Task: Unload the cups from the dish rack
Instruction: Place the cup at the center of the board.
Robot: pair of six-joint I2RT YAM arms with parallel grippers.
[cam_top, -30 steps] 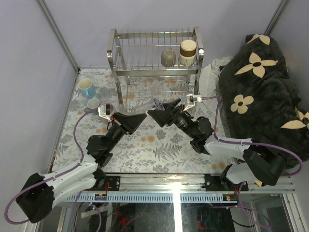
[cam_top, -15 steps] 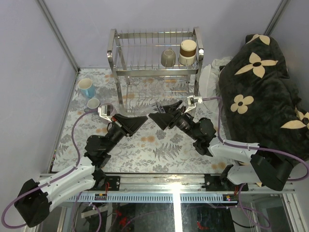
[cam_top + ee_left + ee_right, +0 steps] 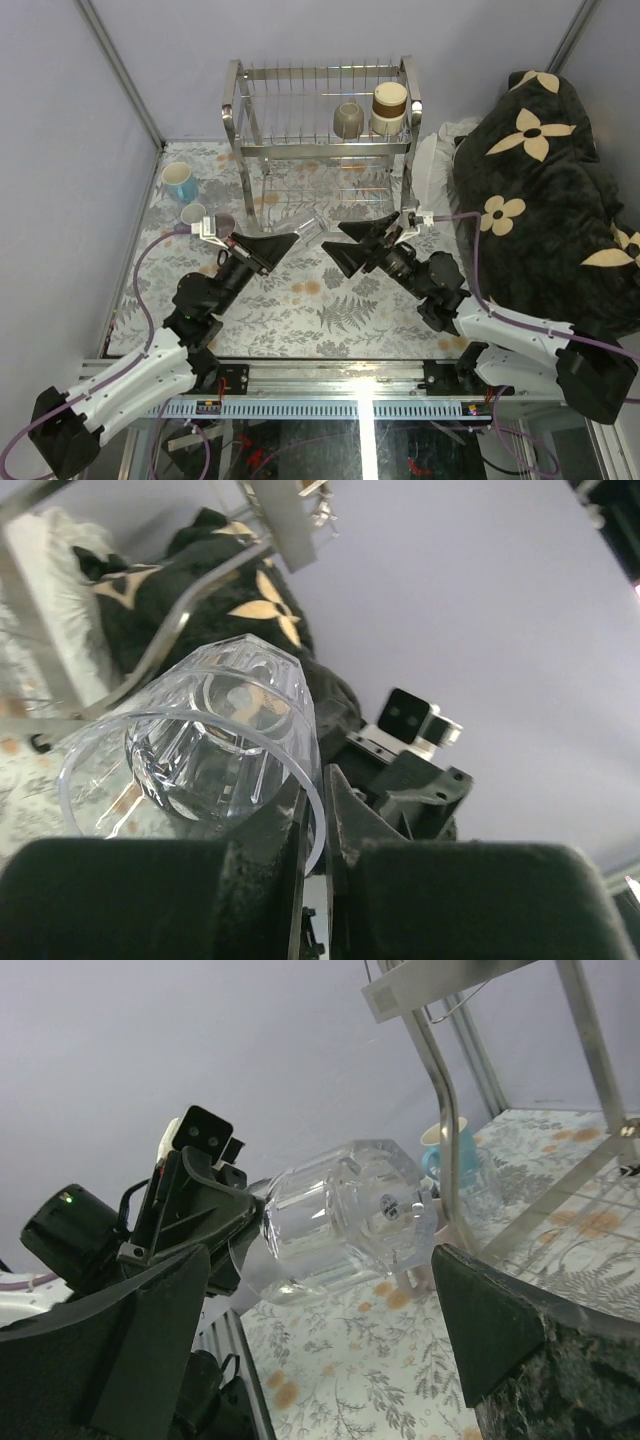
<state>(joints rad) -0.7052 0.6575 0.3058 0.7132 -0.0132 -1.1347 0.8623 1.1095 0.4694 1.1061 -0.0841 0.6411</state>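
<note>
A clear glass (image 3: 311, 226) hangs on its side in front of the dish rack (image 3: 232, 110), above the table. My left gripper (image 3: 293, 237) is shut on its rim; in the left wrist view the fingers (image 3: 290, 825) pinch the wall of the glass (image 3: 200, 745). My right gripper (image 3: 332, 240) stands open just right of the glass, apart from it. In the right wrist view the glass (image 3: 340, 1215) lies beyond the wide-spread gripper (image 3: 320, 1330). On the rack's upper tier sit an olive-grey mug (image 3: 348, 120) and a brown-and-cream cup (image 3: 389, 105).
A light blue mug (image 3: 180, 182), a small grey-blue cup (image 3: 193, 213) and a lilac mug (image 3: 223, 221) stand on the table left of the rack. A dark flowered blanket (image 3: 540, 170) and a white cloth (image 3: 435, 160) fill the right side. Walls close in on the left and at the back.
My right gripper has opened wide, let go of the glass and drawn back to the right. The left gripper keeps the glass and has shifted slightly left.
</note>
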